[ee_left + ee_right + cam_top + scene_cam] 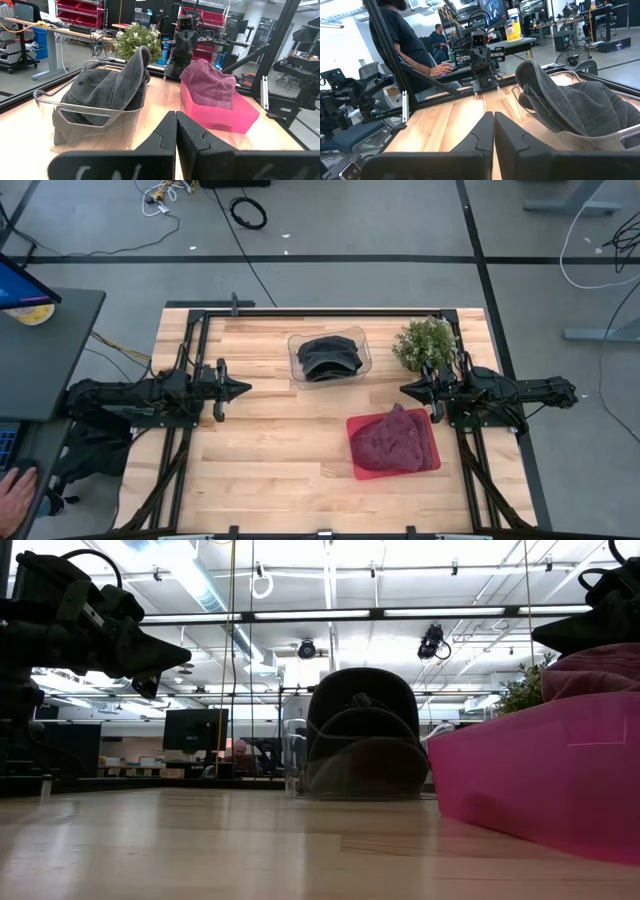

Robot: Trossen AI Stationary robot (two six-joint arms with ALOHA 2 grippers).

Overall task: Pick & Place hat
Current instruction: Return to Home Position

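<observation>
A dark grey cap [327,357] lies in a clear plastic bin [296,352] at the table's far middle; it also shows in the left wrist view [107,87], the right wrist view [580,102] and the low view [362,735]. A maroon cap [392,440] lies in a pink bin [432,452] at the right; it also shows in the left wrist view [210,82]. My left gripper [243,389] is shut and empty at the table's left. My right gripper [405,389] is shut and empty at the right, just beyond the pink bin.
A small green potted plant [424,342] stands at the far right, close to my right arm. A black frame [330,309] runs round the table. People stand beyond the table's left side [402,37]. Bare wood lies between the two grippers.
</observation>
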